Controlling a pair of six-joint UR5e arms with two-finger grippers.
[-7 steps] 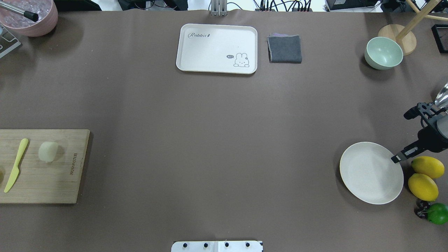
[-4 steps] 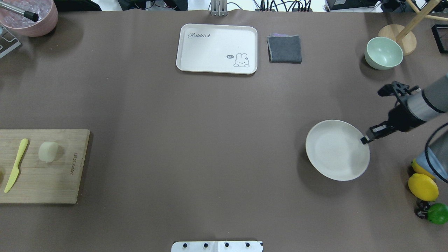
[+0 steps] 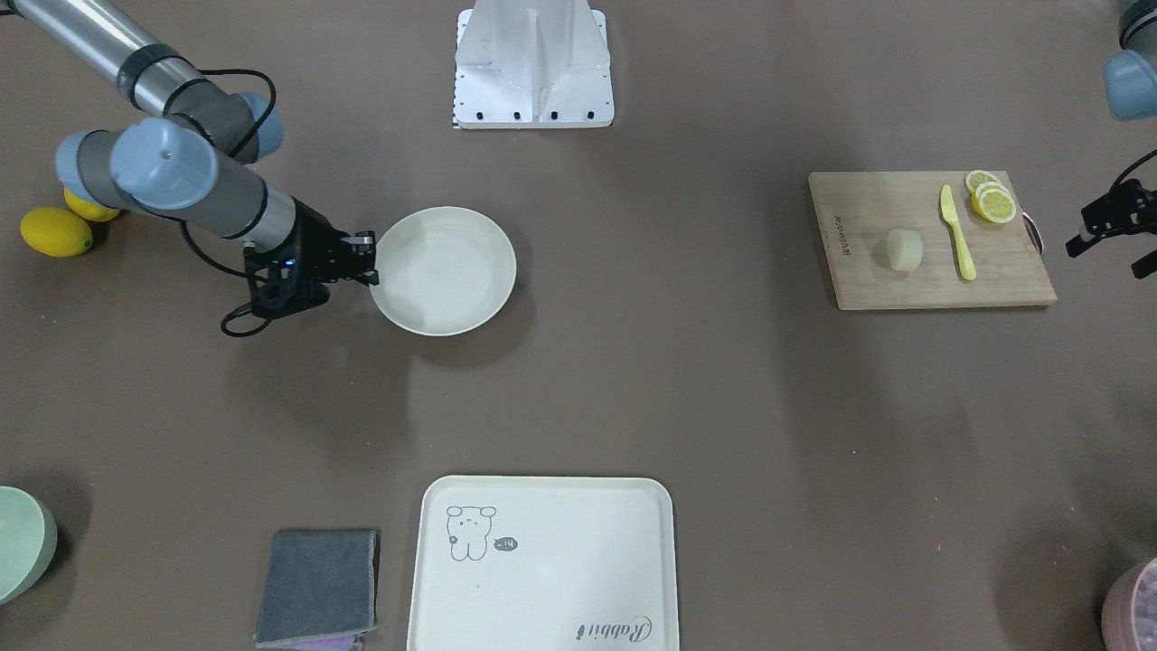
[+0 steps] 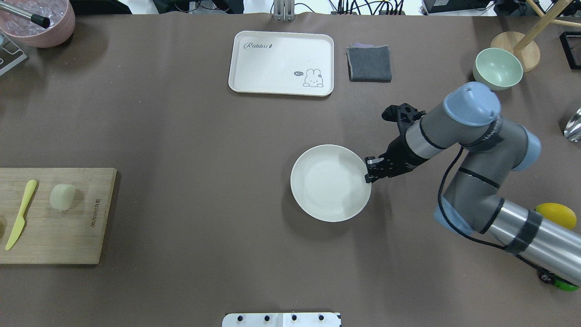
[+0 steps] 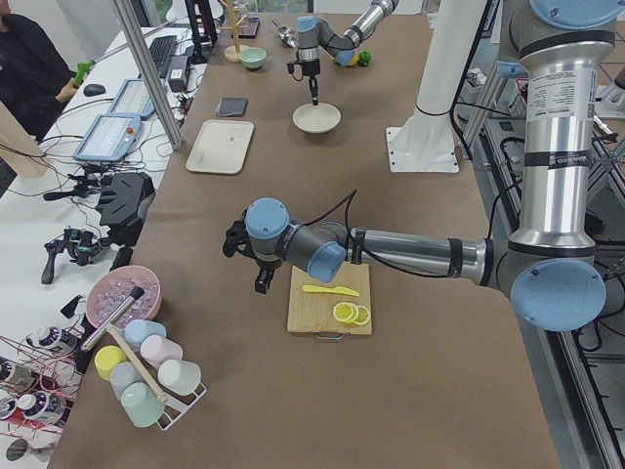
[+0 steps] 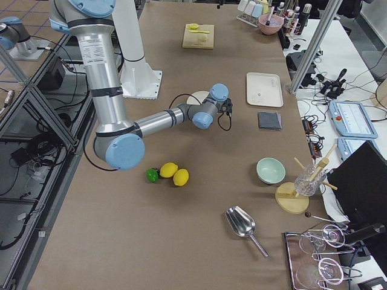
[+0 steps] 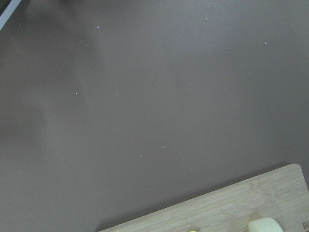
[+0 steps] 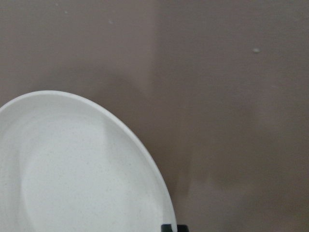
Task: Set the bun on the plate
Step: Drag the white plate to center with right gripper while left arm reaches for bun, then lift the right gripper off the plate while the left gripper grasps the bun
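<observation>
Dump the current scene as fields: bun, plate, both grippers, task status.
bun: on the cutting board, beside the yellow knife, untouched
plate: empty, near the table's centre
right gripper: shut on the plate's rim
left gripper: looks open and empty, past the cutting board's end, apart from the bun
status: bun not yet on plate
</observation>
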